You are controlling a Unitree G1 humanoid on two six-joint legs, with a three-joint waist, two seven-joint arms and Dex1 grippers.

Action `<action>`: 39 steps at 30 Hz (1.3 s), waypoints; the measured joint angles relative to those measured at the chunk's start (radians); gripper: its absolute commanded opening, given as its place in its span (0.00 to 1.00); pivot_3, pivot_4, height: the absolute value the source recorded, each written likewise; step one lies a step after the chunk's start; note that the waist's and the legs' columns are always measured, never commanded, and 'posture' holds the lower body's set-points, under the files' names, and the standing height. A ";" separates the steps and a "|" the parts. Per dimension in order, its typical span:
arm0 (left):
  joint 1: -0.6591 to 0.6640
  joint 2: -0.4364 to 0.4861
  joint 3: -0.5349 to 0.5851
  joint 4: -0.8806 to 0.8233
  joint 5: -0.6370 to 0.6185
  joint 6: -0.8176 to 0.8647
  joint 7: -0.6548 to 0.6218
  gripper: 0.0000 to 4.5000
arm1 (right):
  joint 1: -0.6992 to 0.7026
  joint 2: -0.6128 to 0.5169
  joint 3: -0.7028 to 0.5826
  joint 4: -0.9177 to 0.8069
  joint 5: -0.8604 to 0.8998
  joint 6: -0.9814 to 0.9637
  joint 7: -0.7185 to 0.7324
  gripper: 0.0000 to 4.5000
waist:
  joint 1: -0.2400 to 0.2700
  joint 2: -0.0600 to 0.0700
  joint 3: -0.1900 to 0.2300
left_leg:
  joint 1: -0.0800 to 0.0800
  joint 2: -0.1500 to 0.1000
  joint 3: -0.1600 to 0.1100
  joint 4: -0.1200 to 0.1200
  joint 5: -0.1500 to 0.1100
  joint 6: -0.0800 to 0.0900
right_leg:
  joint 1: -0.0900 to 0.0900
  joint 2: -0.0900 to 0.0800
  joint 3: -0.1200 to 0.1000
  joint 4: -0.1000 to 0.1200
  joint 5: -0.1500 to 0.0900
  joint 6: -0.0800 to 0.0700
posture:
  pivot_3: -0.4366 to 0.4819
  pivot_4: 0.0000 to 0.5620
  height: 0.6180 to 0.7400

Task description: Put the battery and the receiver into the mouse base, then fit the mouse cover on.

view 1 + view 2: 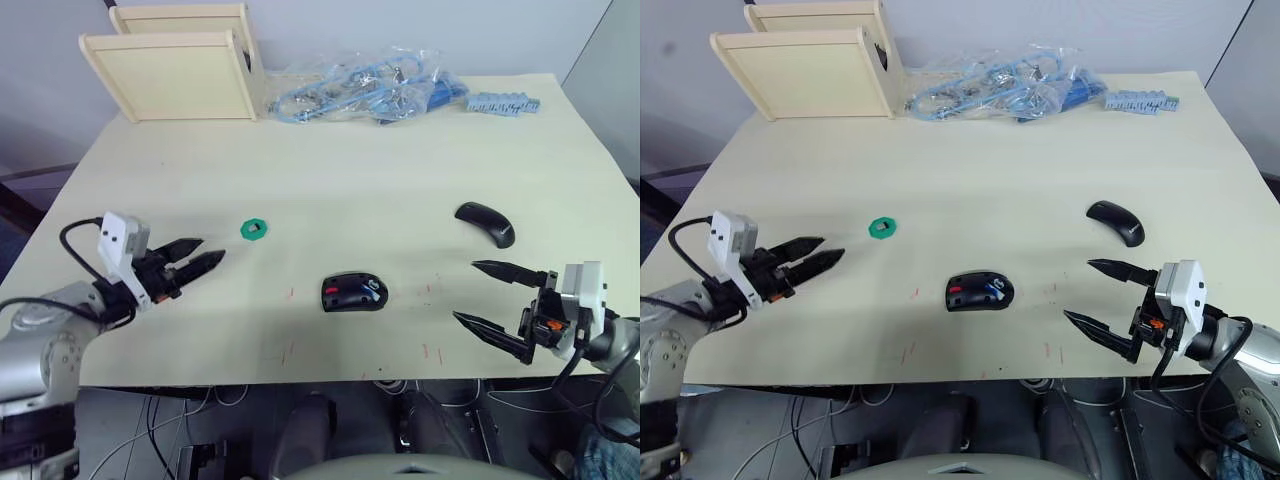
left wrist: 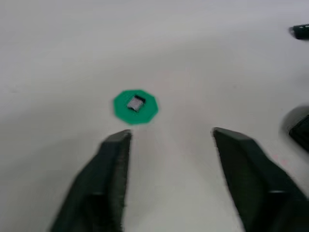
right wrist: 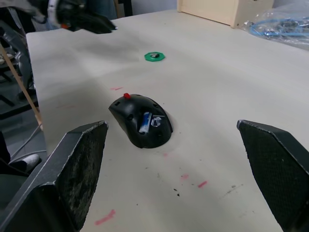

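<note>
- Nearest, both grippers hang over the tabletop and hold nothing: the right gripper (image 1: 492, 297) gapes wide, the left gripper (image 1: 194, 256) stands slightly parted.
- Midway, the mouse base (image 1: 353, 293) lies with the battery (image 3: 145, 122) already in its compartment; a push could slide it.
- Further left, the receiver (image 2: 135, 103) sits on a green disc (image 2: 135, 107); being small, it may slip.
- Farthest, the mouse cover (image 1: 485, 223) looks glossy and may skid.

Grey arms, white wrist blocks, black-fingered hands (looping black cables).
</note>
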 measured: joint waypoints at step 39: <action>-0.790 -0.097 -0.431 1.169 0.536 -0.670 -0.329 0.44 | 0.044 0.040 0.039 -0.060 -0.026 -0.025 -0.036 1.00 | -0.002 -0.009 0.005 | -0.002 -0.001 -0.001 0.001 0.000 0.000 | -0.002 0.000 -0.001 0.003 0.000 0.000 | 0.48 0.27 1.00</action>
